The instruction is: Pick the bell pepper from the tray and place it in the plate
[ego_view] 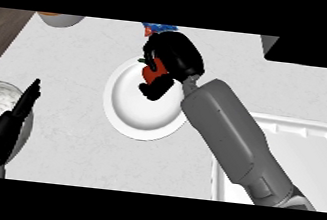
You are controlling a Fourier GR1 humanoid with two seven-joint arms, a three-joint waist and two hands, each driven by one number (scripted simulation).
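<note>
One hand, the right hand [173, 58], curls round the red bell pepper [152, 74] above the white plate [133, 114], positioned for release; the left hand [9, 126] rests open.

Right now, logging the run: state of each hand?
Left hand: open, resting, holding nothing.
Right hand: shut on the pepper, over the plate.

The worktop [84, 48] looks like pale, faintly speckled stone with a matt finish, edged by dark wood grain at left. The plate [132, 116] is smooth white, perhaps glazed ceramic. The tray [310, 152] seems matt white plastic. The right hand [173, 58] is glossy black; its forearm smooth grey. The bell pepper [152, 74] shines red
</note>
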